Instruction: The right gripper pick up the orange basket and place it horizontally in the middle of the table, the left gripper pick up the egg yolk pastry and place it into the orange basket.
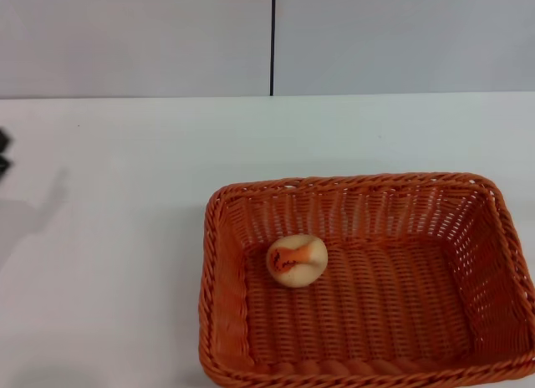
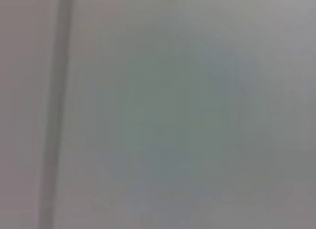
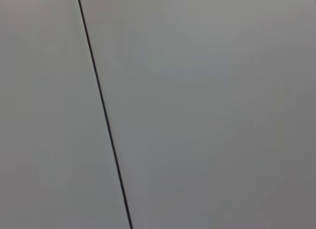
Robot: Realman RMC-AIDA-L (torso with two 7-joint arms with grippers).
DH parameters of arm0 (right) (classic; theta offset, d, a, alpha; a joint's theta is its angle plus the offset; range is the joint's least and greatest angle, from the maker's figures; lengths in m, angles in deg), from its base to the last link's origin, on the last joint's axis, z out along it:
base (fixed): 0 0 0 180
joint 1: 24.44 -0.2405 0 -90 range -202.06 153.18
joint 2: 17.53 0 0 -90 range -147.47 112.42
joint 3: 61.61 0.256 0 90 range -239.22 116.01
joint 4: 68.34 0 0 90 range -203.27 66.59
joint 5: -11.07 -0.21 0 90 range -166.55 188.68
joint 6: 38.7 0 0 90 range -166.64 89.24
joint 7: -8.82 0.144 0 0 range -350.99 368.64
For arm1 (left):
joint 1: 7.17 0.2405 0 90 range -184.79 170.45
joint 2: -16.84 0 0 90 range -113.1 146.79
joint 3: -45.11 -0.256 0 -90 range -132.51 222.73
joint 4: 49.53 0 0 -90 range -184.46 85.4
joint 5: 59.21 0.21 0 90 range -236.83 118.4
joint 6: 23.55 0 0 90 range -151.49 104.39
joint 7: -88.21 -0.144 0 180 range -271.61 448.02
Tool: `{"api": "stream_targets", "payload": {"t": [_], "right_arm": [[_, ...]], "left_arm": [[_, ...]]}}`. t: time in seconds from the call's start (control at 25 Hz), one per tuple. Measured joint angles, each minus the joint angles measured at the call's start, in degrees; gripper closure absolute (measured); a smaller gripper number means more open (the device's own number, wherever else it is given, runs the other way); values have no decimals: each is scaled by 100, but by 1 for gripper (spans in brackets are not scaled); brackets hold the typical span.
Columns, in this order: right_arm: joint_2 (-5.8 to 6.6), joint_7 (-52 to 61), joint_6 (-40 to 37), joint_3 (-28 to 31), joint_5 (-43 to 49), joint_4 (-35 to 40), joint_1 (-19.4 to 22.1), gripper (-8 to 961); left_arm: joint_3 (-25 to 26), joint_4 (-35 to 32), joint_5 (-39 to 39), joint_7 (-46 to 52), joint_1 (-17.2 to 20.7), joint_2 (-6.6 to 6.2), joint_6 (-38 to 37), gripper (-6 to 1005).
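The orange basket (image 1: 368, 279) lies lengthwise across the white table (image 1: 125, 237), in its near right part, with the lower rim cut by the picture's edge. The egg yolk pastry (image 1: 296, 260) rests on the basket's woven floor, toward its left end, its orange blotch facing up. Only a black sliver of the left gripper (image 1: 2, 151) shows at the far left edge of the head view, well away from the basket. The right gripper is out of view. Neither wrist view shows the basket, the pastry or a gripper.
A grey wall with a dark vertical seam (image 1: 272, 41) stands behind the table. The same kind of panel seam (image 3: 103, 110) crosses the right wrist view, and the left wrist view shows a blurred seam (image 2: 57, 110). A faint shadow (image 1: 33, 216) lies on the table's left side.
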Motion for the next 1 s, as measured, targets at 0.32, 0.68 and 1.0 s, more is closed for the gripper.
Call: {"api": "stream_targets", "payload": {"t": [0.32,0.68,1.0], "right_arm": [[-1,-119,-10,-4,-18,-136,-114,503],[-11,-536,-55,40,-35,-423,-142,502],[-8,-585,-108,24,-35,-517,-159,502]], "left_arm": [[575,-940,-335,-1415,29,-17,517,185],[542,-947,-317,-1408,112,-28,659,185],[539,-951,-313,-1415,114,-23,680,185]]}}
